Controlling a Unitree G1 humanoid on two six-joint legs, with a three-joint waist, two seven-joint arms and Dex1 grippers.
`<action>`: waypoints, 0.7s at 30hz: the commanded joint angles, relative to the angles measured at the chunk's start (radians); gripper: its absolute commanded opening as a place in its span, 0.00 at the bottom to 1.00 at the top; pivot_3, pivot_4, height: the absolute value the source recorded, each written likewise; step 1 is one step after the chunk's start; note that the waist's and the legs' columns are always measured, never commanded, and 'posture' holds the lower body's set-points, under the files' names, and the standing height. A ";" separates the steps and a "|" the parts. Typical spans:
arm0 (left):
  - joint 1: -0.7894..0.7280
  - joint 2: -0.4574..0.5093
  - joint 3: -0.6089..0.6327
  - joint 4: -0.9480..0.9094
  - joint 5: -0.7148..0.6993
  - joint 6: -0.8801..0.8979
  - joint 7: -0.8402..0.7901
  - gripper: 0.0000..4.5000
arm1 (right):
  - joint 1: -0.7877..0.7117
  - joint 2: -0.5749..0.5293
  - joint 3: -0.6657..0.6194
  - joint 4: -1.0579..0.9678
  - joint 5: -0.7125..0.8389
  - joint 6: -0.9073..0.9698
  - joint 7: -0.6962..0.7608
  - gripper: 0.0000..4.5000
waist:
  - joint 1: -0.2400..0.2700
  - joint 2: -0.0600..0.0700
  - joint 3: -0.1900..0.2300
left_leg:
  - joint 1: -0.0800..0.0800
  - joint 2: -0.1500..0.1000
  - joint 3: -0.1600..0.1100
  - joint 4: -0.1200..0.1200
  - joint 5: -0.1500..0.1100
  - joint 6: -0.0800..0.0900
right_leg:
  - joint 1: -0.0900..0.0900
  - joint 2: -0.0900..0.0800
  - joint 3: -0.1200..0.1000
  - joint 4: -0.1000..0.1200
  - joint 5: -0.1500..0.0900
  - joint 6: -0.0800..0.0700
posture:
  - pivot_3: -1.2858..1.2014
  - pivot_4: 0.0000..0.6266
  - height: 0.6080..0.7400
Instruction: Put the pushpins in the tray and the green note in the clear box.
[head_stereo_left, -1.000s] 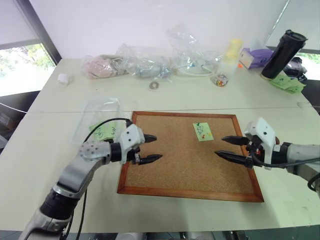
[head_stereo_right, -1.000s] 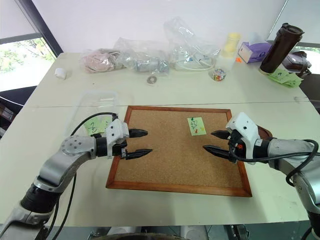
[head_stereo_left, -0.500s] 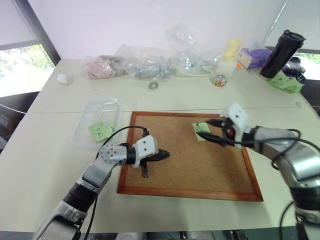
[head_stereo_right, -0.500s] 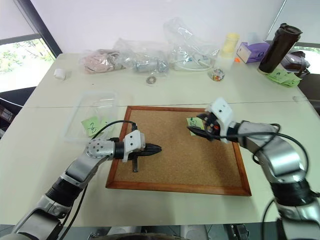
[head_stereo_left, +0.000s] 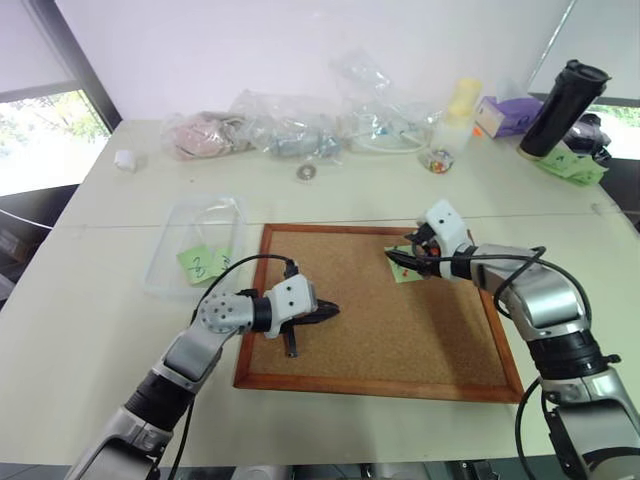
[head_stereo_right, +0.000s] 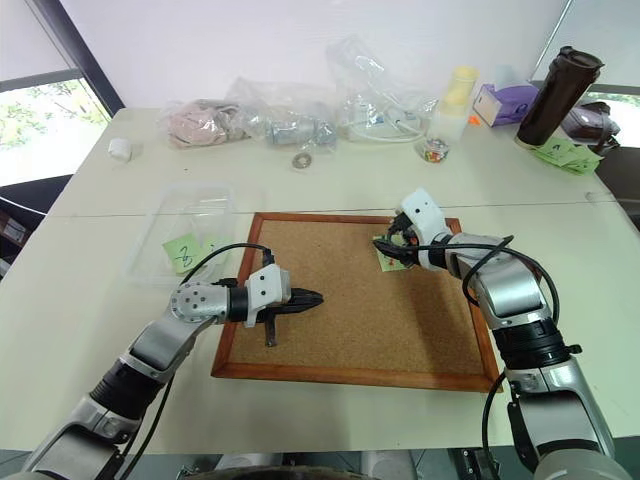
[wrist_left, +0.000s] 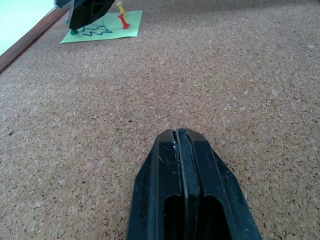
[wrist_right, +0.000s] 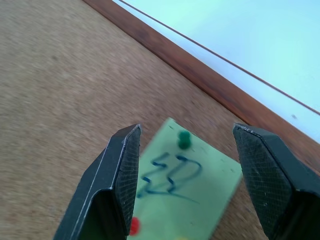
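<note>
The green note lies pinned near the far right of the corkboard, with dark scribbles on it. Three pushpins hold it: a green one, a red one and a yellow one. My right gripper is open just over the note, its fingers straddling the note's green-pin end. My left gripper is shut on nothing, low over bare cork at the board's left. The clear box sits left of the board with another green note inside. The tray is in plain view.
The wood-framed corkboard fills the near middle of the table. Along the back lie wrinkly plastic bags, a tape roll, a small jar, a purple box, a black tumbler and a stack of green notes.
My left gripper went from open to shut and sank toward the cork, then stayed still. My right gripper swung forward and left to the green note, still open.
</note>
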 joint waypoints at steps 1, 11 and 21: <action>0.028 0.021 -0.026 0.031 0.047 0.057 0.002 0.01 | -0.024 0.012 -0.006 0.011 -0.021 -0.024 0.003 0.66 | -0.001 0.000 0.000 | 0.000 0.000 0.000 0.000 0.000 0.000 | 0.000 0.000 0.000 0.000 0.000 0.000 | 0.52 0.24 1.00; 0.020 0.014 -0.030 0.015 0.047 0.078 0.007 0.00 | -0.032 0.040 -0.002 0.024 -0.052 -0.023 0.010 0.01 | -0.001 0.000 0.000 | 0.000 0.000 0.000 0.000 0.000 0.000 | 0.000 0.000 0.000 0.000 0.000 0.000 | 0.52 0.24 1.00; 0.021 0.011 -0.032 0.007 0.046 0.091 0.012 0.00 | -0.027 0.053 -0.067 -0.039 -0.007 0.032 0.007 0.01 | -0.001 0.000 0.000 | 0.000 0.000 0.000 0.000 0.000 0.000 | 0.000 0.000 0.000 0.000 0.000 0.000 | 0.52 0.24 1.00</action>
